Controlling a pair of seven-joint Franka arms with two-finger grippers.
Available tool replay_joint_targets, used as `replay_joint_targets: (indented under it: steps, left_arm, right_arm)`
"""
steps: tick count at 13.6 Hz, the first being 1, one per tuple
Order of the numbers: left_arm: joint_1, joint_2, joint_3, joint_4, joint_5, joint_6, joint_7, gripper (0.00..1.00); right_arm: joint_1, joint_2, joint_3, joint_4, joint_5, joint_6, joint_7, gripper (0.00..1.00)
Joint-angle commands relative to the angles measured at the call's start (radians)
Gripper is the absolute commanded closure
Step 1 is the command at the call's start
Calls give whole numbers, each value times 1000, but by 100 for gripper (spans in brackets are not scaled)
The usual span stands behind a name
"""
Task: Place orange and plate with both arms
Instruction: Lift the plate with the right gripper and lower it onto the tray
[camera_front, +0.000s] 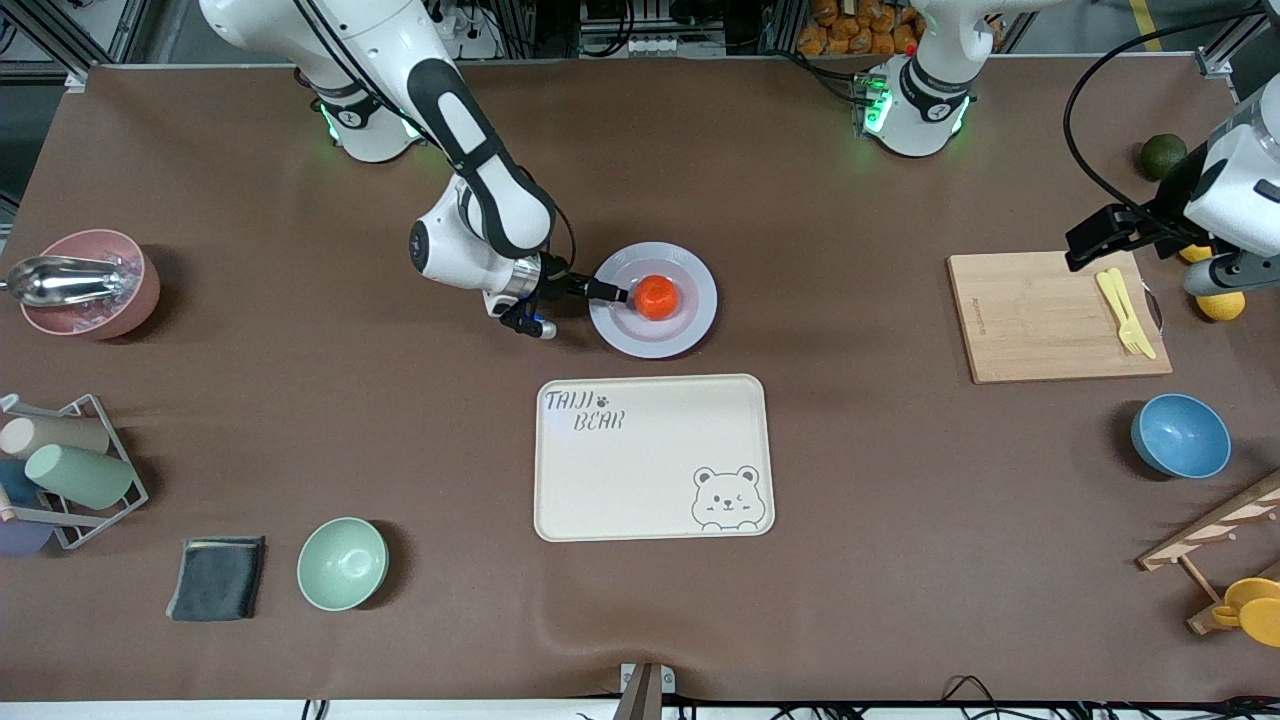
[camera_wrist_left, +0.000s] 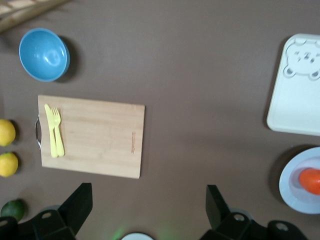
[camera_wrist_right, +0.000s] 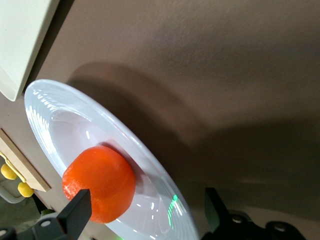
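The orange (camera_front: 657, 297) lies in the middle of the pale plate (camera_front: 695, 275), which rests on the brown table farther from the front camera than the bear tray. My right gripper (camera_front: 610, 293) is low at the plate's edge on the right arm's side. It is open, and its fingers straddle the rim in the right wrist view (camera_wrist_right: 147, 207), where the orange (camera_wrist_right: 100, 182) and plate (camera_wrist_right: 55, 115) fill the lower left. My left gripper (camera_front: 1210, 272) hangs open and empty in the air near the back edge of the cutting board; it shows open in its wrist view (camera_wrist_left: 147, 200).
The cream bear tray (camera_front: 655, 458) lies nearer the front camera than the plate. A cutting board (camera_front: 1040, 315) with a yellow fork (camera_front: 1125, 312), two lemons (camera_front: 1222, 305), a dark green fruit (camera_front: 1163, 155) and a blue bowl (camera_front: 1181, 435) sit at the left arm's end. A mint bowl (camera_front: 342, 563) and a pink bowl (camera_front: 90, 283) sit at the right arm's end.
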Motion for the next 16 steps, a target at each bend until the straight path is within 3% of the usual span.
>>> replay_joint_targets:
  steps: [1, 2, 3, 4, 12, 16]
  left_arm:
    - [2, -7, 4, 0, -20, -25, 13, 0]
    - [2, -7, 4, 0, -20, -25, 13, 0]
    - [2, -7, 3, 0, -20, -23, 13, 0]
    - [1, -7, 3, 0, -20, -23, 13, 0]
    - [4, -21, 6, 8, -47, -31, 10, 0]
    - [5, -12, 10, 2, -48, -12, 11, 0]
  right_arm:
    - [32, 27, -9, 28, 63, 54, -33, 65]
    - [40, 26, -11, 28, 80, 55, -33, 88]
    - [41, 26, -11, 30, 91, 55, -33, 98]
    - [41, 26, -9, 31, 93, 54, -33, 100]
    - [40, -29, -12, 74, 91, 58, -41, 100]
    - [32, -83, -12, 76, 93, 78, -217, 100]
